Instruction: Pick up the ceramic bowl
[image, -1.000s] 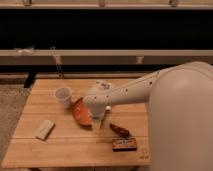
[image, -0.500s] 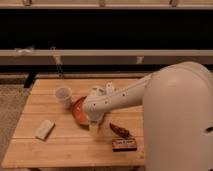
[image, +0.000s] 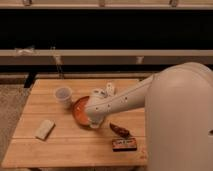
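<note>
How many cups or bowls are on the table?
2: the ceramic bowl mid-table, partly under the gripper at its near rim, and the plastic cup left of it in view. The arm may hide others.

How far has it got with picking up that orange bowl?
Reaching looks done: the gripper is down at the near rim of the bowl. In hand: getting hold of that rim, though I cannot see a grip. Left: the lift itself, since the bowl rests flat on the table.
</note>
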